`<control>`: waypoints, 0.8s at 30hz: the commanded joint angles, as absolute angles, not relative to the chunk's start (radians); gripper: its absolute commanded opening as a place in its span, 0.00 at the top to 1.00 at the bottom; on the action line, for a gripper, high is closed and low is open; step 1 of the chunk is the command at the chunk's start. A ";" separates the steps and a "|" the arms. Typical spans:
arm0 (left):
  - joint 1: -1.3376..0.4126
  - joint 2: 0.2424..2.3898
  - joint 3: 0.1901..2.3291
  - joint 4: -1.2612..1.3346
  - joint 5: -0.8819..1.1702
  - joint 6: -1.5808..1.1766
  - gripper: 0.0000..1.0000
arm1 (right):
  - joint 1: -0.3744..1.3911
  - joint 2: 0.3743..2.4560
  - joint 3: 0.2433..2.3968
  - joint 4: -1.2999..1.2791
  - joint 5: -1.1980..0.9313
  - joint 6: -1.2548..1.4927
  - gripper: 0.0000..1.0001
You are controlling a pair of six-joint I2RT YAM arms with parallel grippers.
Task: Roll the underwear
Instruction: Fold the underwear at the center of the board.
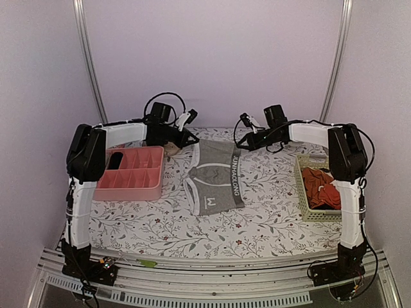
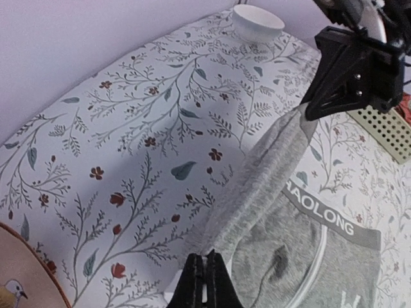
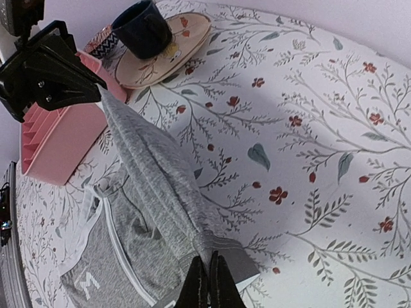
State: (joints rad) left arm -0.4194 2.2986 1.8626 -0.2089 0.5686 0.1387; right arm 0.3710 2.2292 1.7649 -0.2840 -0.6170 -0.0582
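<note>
The grey underwear (image 1: 215,176) lies sideways mid-table, its dark waistband (image 1: 236,173) with white lettering on the right. Its far edge is lifted off the table and stretched between both grippers. My left gripper (image 1: 191,138) is shut on the far left corner at the pale-trimmed leg hem; in the left wrist view the gripper (image 2: 205,260) pinches the cloth (image 2: 276,256). My right gripper (image 1: 247,142) is shut on the far waistband corner; in the right wrist view the gripper (image 3: 209,260) clamps the grey band (image 3: 241,253).
A pink compartment tray (image 1: 128,191) holding a black item (image 1: 115,160) stands at left. A yellow-green basket (image 1: 303,192) with orange-red garments (image 1: 321,186) stands at right. A plate (image 3: 186,38) with a dark cup (image 3: 144,29) and a white bowl (image 2: 258,22) sit at the back.
</note>
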 commanded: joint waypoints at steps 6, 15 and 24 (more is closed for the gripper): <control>-0.464 2.065 1.527 -0.141 0.636 0.192 1.00 | 0.370 2.113 1.562 -0.247 -0.756 -0.116 1.00; -0.514 1.920 1.298 -0.132 0.640 0.213 1.00 | 0.398 2.064 1.430 -0.261 -0.814 -0.129 1.00; -0.548 1.847 1.139 -0.110 0.635 0.201 1.00 | 0.439 1.980 1.272 -0.230 -0.804 -0.133 1.00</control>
State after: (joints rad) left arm -0.5304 1.8881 1.1908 -0.1375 0.6239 0.1944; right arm 0.4324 2.0472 1.3342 -0.2562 -0.7887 -0.1291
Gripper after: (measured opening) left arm 0.010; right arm 0.016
